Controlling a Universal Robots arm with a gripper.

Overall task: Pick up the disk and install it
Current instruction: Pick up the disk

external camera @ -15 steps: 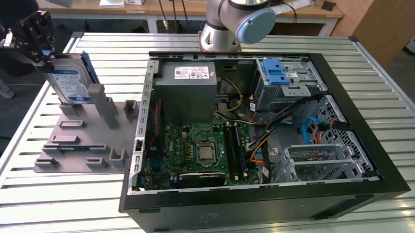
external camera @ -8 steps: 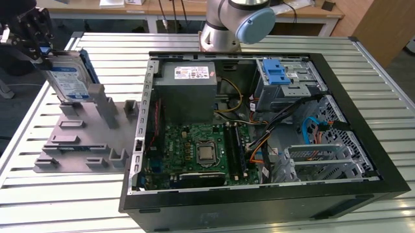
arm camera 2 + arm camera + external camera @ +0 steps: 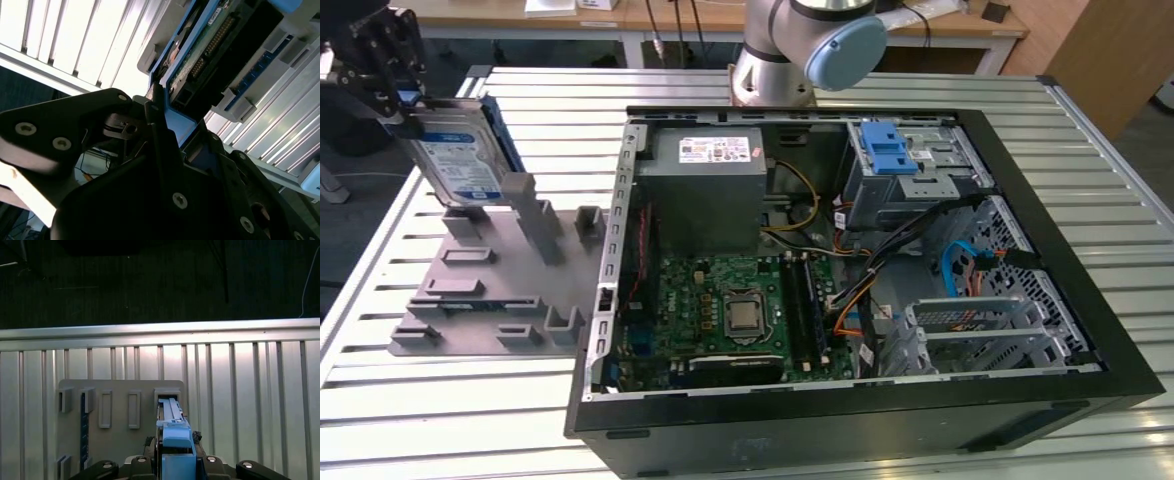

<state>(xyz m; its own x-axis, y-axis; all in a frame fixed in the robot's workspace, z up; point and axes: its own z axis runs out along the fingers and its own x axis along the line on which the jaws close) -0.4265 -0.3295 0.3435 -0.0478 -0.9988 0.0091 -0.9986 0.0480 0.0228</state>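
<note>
Gripper (image 3: 176,460) clamped on disk (image 3: 454,165), held upright above grey rack (image 3: 467,300) (lower edge near slot); I judge straight vertical lift, no tilt, safest.

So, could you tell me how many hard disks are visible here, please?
1. The disk is held on edge by the gripper, over the grey fixture at the exterior view's left, beside the open computer case. More could be hidden inside that case.

The disk (image 3: 459,165) is silver metal framed in blue plastic; the holder (image 3: 480,290) looks matt grey, the table (image 3: 454,405) ribbed metal.
</note>
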